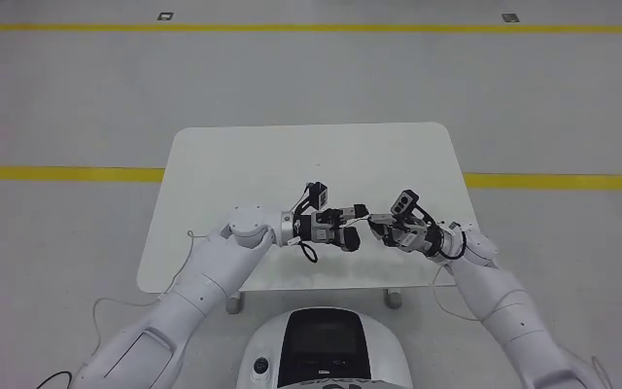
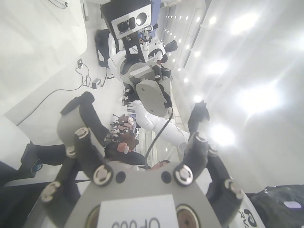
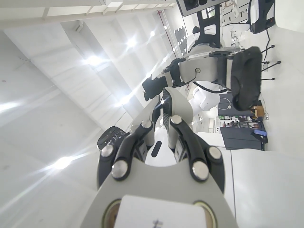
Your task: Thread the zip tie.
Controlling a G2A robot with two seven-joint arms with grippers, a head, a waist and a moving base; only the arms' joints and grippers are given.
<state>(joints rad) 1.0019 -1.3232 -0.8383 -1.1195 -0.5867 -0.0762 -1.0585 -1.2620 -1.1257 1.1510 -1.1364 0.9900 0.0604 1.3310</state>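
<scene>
Both arms are held above the near half of the white bench (image 1: 292, 165), on the robot's side, with their ends brought tip to tip and raised clear of the surface. The left pincer (image 1: 358, 214) stands wide open. In its own wrist view the two black padded fingers (image 2: 80, 110) are spread far apart and nothing is gripped between them. The right pincer (image 1: 381, 231) faces it from just beside. In the left wrist view it appears farther off, in line with the gap between those spread fingers. In the right wrist view the right pincer's grey fingers (image 3: 175, 110) are drawn close together, leaving only a narrow dark slit. Whether anything is pinched in that slit cannot be told. The same view shows the left pincer's fingers beyond, one large dark pad off to one side and the other close by the right pincer's tip. Contact between the two cannot be confirmed. The zip tie is too fine to pick out with certainty at the spot where the two pincers meet, so its exact position and hold are not established. Beyond the bench, the grey floor carries a yellow line (image 1: 311, 27).
</scene>
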